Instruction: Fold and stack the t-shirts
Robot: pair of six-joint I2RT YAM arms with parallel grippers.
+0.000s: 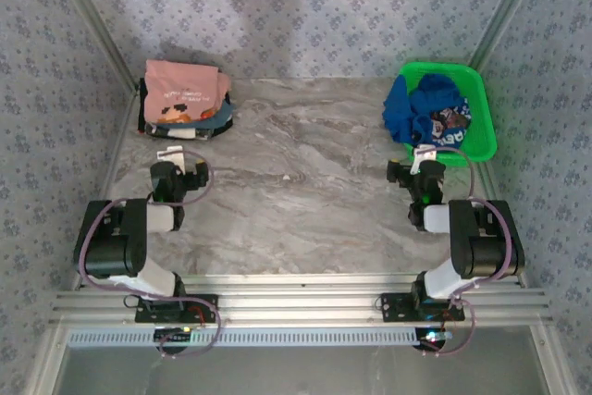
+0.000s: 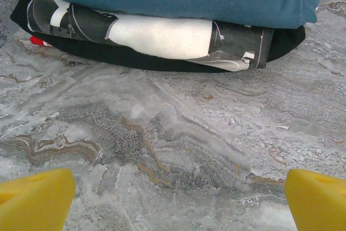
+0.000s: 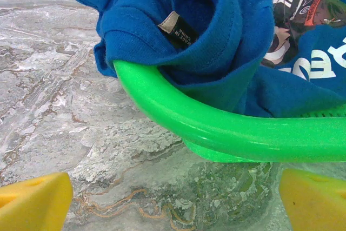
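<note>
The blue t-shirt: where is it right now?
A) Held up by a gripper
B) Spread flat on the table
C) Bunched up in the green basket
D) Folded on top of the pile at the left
C: the blue t-shirt lies crumpled inside the green basket, with part of it draped over the basket's rim in the right wrist view.

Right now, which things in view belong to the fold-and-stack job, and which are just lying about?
Job:
- royal-blue t-shirt, crumpled in the basket, spilling over its rim
- folded t-shirt stack, with the salmon-pink t-shirt on top

Just there:
- green basket
- marble-look table
</note>
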